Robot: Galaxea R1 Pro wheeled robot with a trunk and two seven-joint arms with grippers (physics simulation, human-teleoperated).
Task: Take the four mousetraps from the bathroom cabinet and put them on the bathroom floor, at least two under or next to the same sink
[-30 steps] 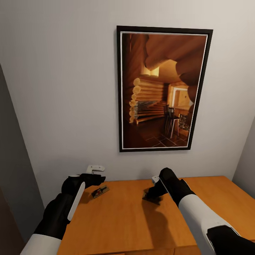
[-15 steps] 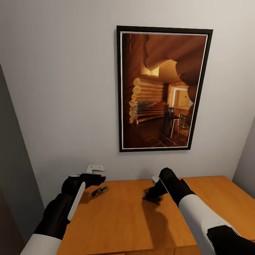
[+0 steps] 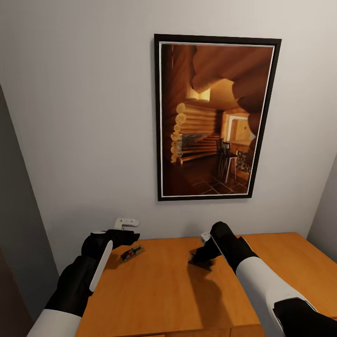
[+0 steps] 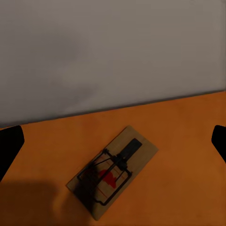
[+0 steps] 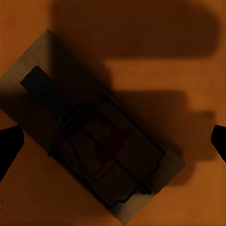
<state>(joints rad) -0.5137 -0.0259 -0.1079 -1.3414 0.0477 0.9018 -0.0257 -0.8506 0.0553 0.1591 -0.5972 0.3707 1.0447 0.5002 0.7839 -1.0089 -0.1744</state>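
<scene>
Above the cabinet (image 3: 164, 290) hung a framed log-cabin picture (image 3: 216, 117). Both grippers were spread open: the left gripper (image 3: 132, 236) beside one mousetrap (image 3: 132, 252), the right gripper (image 3: 199, 257) over another mousetrap (image 5: 94, 136), neither touching.

The right claw (image 3: 199, 260) shades most of a mousetrap (image 5: 94, 141), one corner cut off at the right wrist view's edge.
</scene>
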